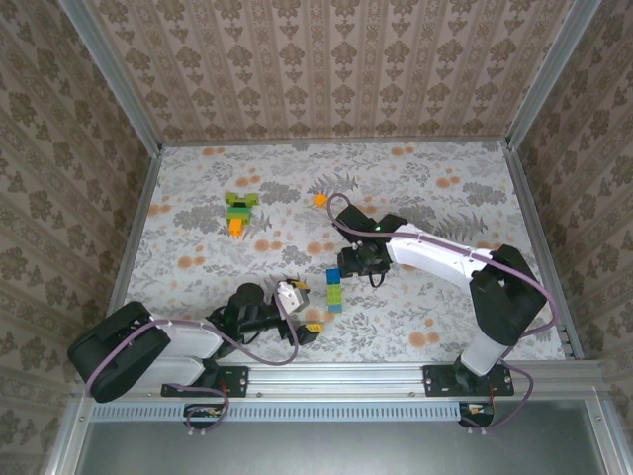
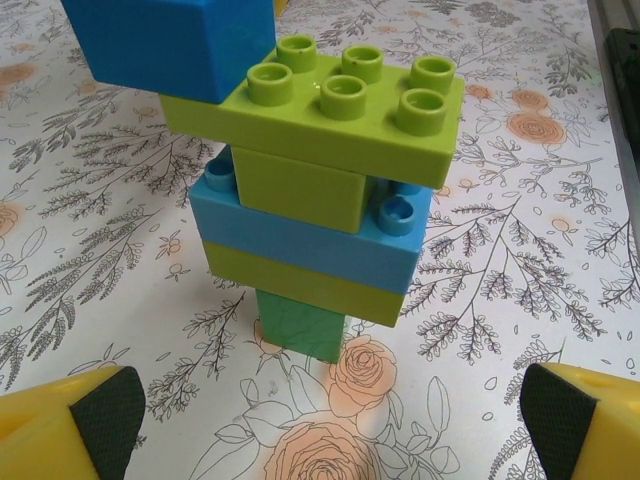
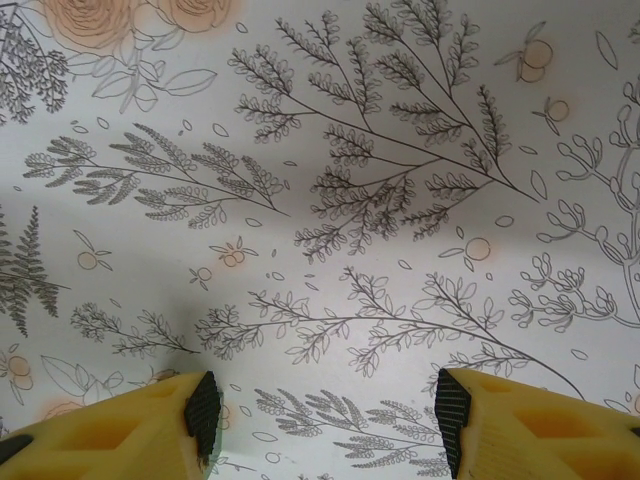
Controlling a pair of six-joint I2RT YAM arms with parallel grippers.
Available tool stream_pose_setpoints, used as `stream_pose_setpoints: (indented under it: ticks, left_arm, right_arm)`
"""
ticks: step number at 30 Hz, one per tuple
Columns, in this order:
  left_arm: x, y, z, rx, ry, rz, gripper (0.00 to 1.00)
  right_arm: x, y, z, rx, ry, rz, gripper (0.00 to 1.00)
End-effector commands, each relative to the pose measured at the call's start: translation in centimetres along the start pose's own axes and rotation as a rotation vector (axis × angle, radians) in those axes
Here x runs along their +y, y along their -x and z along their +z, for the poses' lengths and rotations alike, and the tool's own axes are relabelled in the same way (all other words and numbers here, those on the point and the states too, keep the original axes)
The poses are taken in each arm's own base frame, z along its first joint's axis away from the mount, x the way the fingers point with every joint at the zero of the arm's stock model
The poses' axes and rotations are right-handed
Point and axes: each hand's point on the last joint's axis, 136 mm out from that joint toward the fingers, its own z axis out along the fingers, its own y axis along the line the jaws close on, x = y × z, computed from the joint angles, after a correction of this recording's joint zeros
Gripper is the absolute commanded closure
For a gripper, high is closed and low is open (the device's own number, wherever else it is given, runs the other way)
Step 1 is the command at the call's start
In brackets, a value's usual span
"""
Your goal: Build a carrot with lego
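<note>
The carrot (image 1: pixel 238 211) lies at the back left of the mat: lime and dark green bricks across the top, an orange tip toward me. A lego stack (image 2: pixel 320 190) of blue, lime and one dark green brick stands upright at mid-table, seen from above as the stack (image 1: pixel 334 288). My left gripper (image 2: pixel 330 420) is open just short of the stack's dark green end, nothing between its fingers (image 2: pixel 100 415). From above the left gripper (image 1: pixel 309 324) sits left of the stack. My right gripper (image 3: pixel 325 410) is open over bare mat; overhead, the right gripper (image 1: pixel 356 262) hovers right of the stack's top.
A single loose orange brick (image 1: pixel 320 199) lies behind the right gripper. The floral mat (image 1: pixel 445 198) is walled by patterned panels and metal rails (image 1: pixel 534 237). The left arm lies low along the near edge.
</note>
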Motion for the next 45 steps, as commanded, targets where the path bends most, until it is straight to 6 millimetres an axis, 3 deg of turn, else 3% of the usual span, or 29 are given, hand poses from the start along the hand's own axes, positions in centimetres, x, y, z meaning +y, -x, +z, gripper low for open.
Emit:
stream_pose_setpoints:
  ticks: [1, 24, 32, 45]
  left_arm:
    - [0.1, 0.9, 0.2, -0.024, 0.002, 0.020, 0.00]
    - [0.4, 1.0, 0.4, -0.017, 0.015, 0.020, 0.00]
    - [0.5, 0.9, 0.5, -0.012, 0.019, 0.020, 0.00]
    - [0.8, 0.9, 0.8, -0.002, 0.023, 0.022, 0.00]
  right_arm:
    - [1.1, 0.6, 0.1, 0.007, 0.033, -0.024, 0.38]
    - [5.7, 2.6, 0.4, 0.007, 0.150, -0.188, 0.38]
    - [7.3, 2.5, 0.5, 0.033, 0.217, -0.259, 0.38]
    - [8.4, 3.3, 0.0, 0.014, 0.248, -0.380, 0.37]
